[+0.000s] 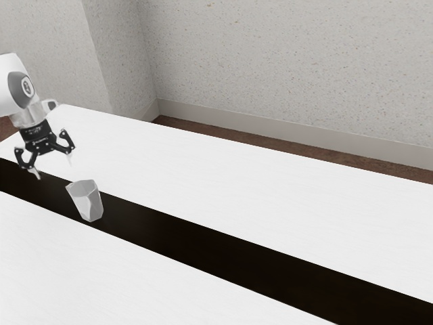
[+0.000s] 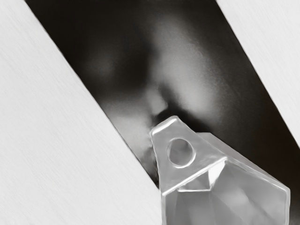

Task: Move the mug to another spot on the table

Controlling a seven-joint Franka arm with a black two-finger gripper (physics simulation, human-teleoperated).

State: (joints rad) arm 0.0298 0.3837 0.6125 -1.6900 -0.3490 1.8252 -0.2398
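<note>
The mug [image 1: 84,200] stands upright on the dark band [image 1: 223,254] that runs slantwise across the white table [image 1: 257,183], toward the exterior view's left end of that band. It is a pale, faceted mug. Its open mouth faces up, and the inside that shows is the same light grey as its walls. Its base sits close to the band's near edge, just beside the near white strip of the tabletop.

The gripper [image 1: 52,166] hangs above the far part of the band, up and to the exterior view's left of the mug, near it but not touching it. Its two black fingers are spread wide with only air between them. The white arm [image 1: 17,84] comes in from the exterior view's left edge.

In the wrist view the mug [image 2: 225,197] lies just under the hand, its angular body large and blurred. Its flat handle [image 2: 166,133], pierced by a round hole, juts up from the rim side. Behind it the dark band [image 2: 140,56] shows soft grey reflections, with white tabletop [image 2: 56,140] on both sides.

Beyond the table's far edge, a speckled pale wall [image 1: 284,61] meets a light baseboard [image 1: 291,128] above a strip of brown floor [image 1: 284,145].
</note>
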